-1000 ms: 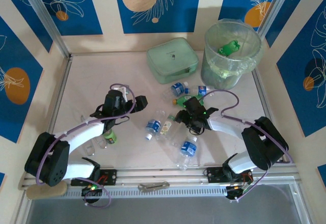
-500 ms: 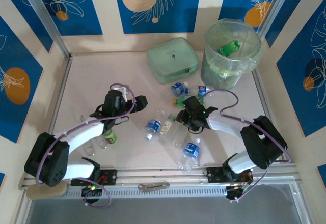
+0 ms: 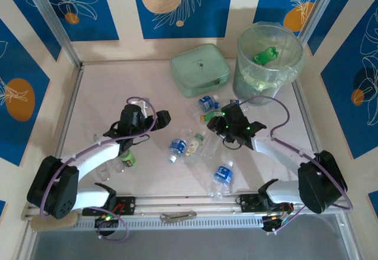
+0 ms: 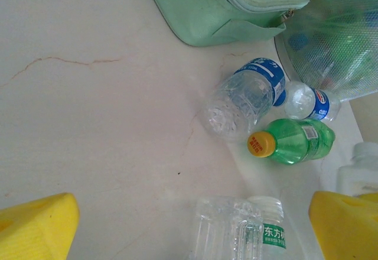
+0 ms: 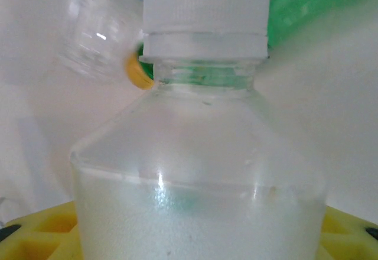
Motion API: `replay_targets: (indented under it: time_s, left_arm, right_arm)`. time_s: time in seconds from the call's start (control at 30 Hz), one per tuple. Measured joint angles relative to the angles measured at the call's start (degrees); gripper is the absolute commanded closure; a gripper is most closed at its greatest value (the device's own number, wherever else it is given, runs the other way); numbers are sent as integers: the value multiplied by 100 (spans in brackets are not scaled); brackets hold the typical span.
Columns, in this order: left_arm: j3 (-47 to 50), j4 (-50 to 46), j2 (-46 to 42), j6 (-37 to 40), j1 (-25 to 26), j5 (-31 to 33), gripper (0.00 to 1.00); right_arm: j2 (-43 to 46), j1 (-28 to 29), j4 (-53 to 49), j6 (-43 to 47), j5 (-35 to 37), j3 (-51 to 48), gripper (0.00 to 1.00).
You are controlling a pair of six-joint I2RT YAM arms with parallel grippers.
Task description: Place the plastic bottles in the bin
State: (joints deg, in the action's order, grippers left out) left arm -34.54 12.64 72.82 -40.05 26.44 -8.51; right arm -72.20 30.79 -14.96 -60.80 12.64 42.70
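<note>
Clear bottle with white cap (image 5: 198,171): upright in the right wrist view, its body sitting between the two yellow fingers (image 5: 35,230), the cap pointing away from the camera
Right gripper (image 3: 216,124): closed on the clear bottle with white cap, over the middle of the table (image 3: 100,94), on the near-left side of the bin (image 3: 243,77)
Left gripper (image 4: 189,227): jaws wide apart and holding nothing, over the left half of the table
Bottle with green-and-white label (image 4: 245,233): lying on the table, seen in the gap between the left fingers but not gripped
Green bottle with yellow cap (image 4: 292,142): on its side just behind the held bottle, cap toward the left
Larger blue-labelled bottle (image 4: 248,94): lying between the green bottle with yellow cap and the mint-green case (image 4: 230,6)
Smaller blue-labelled bottle (image 4: 310,101): just beside the larger one, on the bin's side
Bin: at the far right corner of the table, near to the right gripper and well apart from the left gripper; one green bottle inside (image 3: 266,55)
Mint-green case: flat on the table, beside the bin on its left
</note>
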Motion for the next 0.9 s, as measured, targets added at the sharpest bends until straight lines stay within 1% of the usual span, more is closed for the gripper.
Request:
replay_targets:
  time_s: [0.1, 0.33, 0.43, 0.57, 0.7, 0.9]
  left_arm:
    - [0, 2, 0, 0, 0, 0, 1]
    - [15, 2, 0, 2, 0, 0, 1]
    - [15, 0, 0, 7, 0, -2, 1]
    - [15, -2, 0, 31, 0, -2, 1]
    - [15, 0, 0, 92, 0, -9, 1]
    - [13, 57, 70, 153, 0, -330, 1]
  right_arm:
    - [129, -271, -7, 251, -142, 271, 53]
    - [103, -859, 70, 1060, -610, 1259, 55]
    - [-42, -1075, 42, 1504, -835, 1961, 55]
    - [-459, -1386, -280, 2197, -1104, 3359, 55]
    - [-874, -1746, -616, 2837, -1161, 4653, 55]
    - [-1298, -2472, -1003, 3305, -1202, 5840, 55]
